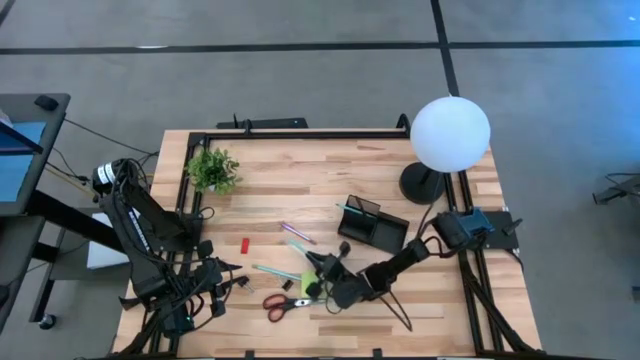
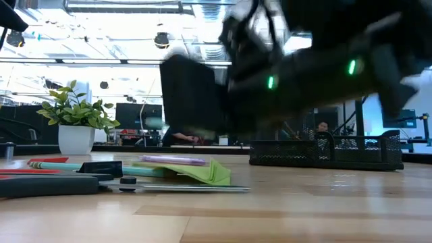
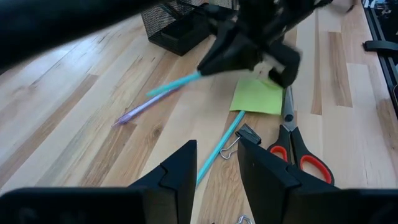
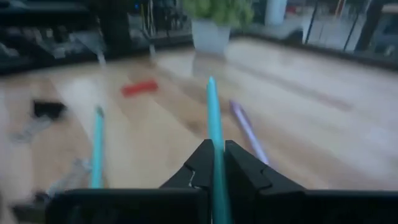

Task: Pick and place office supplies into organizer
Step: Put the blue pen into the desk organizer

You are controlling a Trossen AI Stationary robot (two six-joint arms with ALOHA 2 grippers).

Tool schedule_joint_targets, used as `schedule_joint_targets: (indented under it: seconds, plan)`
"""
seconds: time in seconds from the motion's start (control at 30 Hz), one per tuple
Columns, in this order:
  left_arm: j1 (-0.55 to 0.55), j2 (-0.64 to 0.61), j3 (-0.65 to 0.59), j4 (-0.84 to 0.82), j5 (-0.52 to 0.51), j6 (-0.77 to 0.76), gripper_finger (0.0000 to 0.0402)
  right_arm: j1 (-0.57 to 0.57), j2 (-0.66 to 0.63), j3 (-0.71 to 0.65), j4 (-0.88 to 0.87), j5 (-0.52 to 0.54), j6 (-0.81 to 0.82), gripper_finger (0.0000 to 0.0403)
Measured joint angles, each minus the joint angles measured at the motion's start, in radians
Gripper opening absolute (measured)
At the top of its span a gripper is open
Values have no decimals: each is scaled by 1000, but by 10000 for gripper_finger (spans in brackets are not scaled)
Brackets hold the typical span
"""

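From above, your table runs left to right like this. At the front left corner your left arm waits, its left gripper (image 1: 205, 295) well above the wood; its own wrist camera shows the two dark fingers (image 3: 180, 174) parted by a narrow gap, with nothing between them. Behind it, at the far left, stands a small potted plant (image 1: 212, 170). Moving right, a small red block (image 1: 245, 245) lies alone on the wood. Next comes a teal pen (image 1: 268, 271) lying flat, with black clips (image 3: 247, 132) and the red-handled scissors (image 1: 282, 303) just beside it at the front edge. A purple pen (image 1: 298, 233) lies a little farther back. Near the middle, the lime-green sticky-note pad (image 1: 311, 284) sits partly under your right arm. Your right gripper (image 1: 322, 270) is there, and its wrist camera shows the fingers (image 4: 239, 168) pinched tight on a second teal pen (image 4: 213, 124), which juts forward between them. To the right and behind stands the black organizer (image 1: 372, 222), well apart from the held pen. At the far right is a white globe lamp (image 1: 450, 132).
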Motion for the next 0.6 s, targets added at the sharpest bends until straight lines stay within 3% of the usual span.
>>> schedule_joint_targets:
  seconds: [0.17, 0.33, 0.47, 0.6]
  plan:
    - [0, 0, 0, 0, 0, 0, 114, 18, -71, 2, 1, 34, -102, 13]
    - [0, 0, 0, 2, 0, 0, 114, 50, -177, 3, -11, 237, -249, 4]
    - [0, 0, 0, 3, 1, 0, 114, 76, -298, 3, -96, 335, -335, 0]
    - [0, 0, 0, 3, 2, 0, 114, 99, -427, 4, -221, 364, -342, 1]
